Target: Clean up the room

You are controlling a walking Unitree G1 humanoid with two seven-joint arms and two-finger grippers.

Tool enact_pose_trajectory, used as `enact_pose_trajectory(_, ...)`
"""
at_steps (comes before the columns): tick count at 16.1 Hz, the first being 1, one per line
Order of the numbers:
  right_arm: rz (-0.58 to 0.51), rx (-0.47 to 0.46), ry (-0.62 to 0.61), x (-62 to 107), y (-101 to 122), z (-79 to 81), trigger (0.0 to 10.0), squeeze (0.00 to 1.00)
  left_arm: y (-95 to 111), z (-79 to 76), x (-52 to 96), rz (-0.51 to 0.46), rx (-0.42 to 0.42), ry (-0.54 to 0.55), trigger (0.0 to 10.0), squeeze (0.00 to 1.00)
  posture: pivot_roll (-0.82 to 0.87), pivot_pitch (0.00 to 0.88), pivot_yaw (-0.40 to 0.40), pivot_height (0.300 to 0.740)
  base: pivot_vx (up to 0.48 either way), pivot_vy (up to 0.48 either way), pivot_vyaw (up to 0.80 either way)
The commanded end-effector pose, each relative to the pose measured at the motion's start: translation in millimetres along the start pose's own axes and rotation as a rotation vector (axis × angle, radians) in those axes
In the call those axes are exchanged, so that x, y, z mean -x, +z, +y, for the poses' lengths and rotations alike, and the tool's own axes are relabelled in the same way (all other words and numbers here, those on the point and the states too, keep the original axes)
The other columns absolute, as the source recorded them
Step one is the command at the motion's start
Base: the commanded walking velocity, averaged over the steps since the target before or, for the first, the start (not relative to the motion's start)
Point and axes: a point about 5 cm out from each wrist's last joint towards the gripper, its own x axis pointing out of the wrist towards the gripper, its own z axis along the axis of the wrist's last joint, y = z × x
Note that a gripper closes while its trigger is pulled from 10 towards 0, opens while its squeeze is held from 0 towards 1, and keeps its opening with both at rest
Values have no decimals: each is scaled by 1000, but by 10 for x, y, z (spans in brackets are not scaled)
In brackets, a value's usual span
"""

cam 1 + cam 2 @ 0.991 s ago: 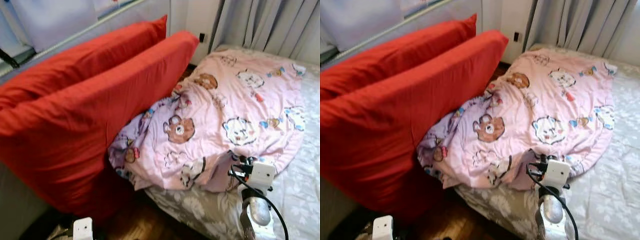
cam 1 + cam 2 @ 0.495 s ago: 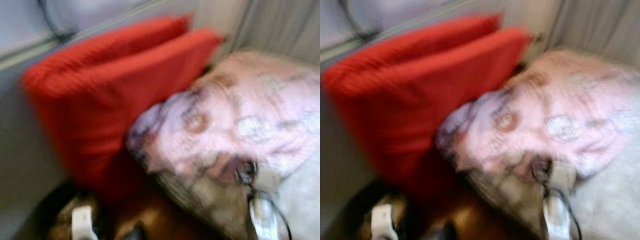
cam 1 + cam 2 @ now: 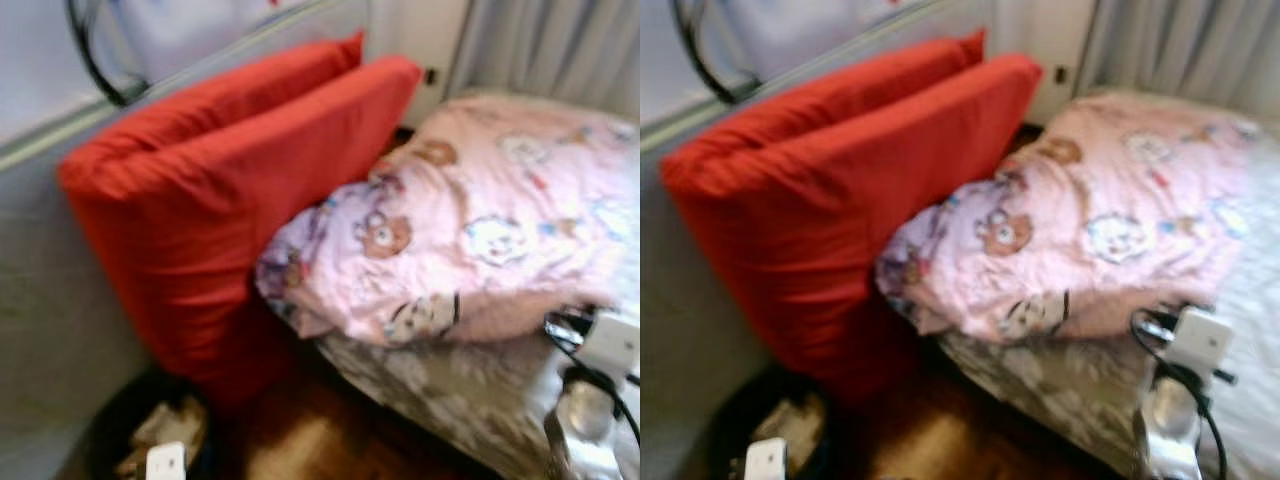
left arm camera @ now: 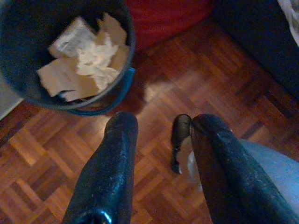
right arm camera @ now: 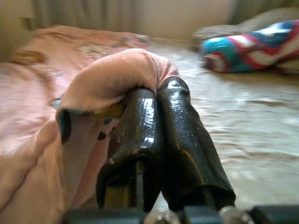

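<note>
1. Since a second ago my right gripper point(image 5: 159, 100) has dragged the pink blanket point(image 3: 500, 230) rightward.
2. Its jaws are pressed together, pinching a blanket fold; the eye views are blurred.
3. My left gripper point(image 4: 161, 135) hangs spread above the parquet floor point(image 4: 224, 74), near a bin point(image 4: 124, 28) of paper.
4. The blanket lies bunched on the bed point(image 3: 470, 400), against the red cushions point(image 3: 230, 190).

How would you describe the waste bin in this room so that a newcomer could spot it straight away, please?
Start at the two big red cushions leaning against the wall beside the bed. Below their lower corner, on the wooden parquet floor, stands the waste bin. It is round and dark, and it alone holds crumpled white and tan paper.
</note>
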Motion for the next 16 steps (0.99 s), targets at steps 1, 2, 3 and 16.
enact_pose_trajectory(1, -13, 9, -52, -40, 44, -71, 10000, 0, -40, 13, 11, 22, -14, -2, 10000, 0, 52, 96, 19, 740, 0, 0, 0)
enact_pose_trajectory(2, -14, 11, -63, -45, 49, -88, 10000, 0, -41, 14, 11, 23, -16, -2, 10000, 0, 52, 96, 19, 740, 0, 0, 0)
enact_pose_trajectory(3, -17, 12, -69, -46, 53, -93, 10000, 0, -43, 16, 12, 25, -17, -3, 10000, 0, 51, 97, 20, 740, 0, 0, 0)
enact_pose_trajectory(16, 96, 161, -185, 621, -200, -520, 10000, 0, -65, -15, 14, 39, -32, -30, 10000, 0, 44, 107, 12, 740, 0, 0, 0)
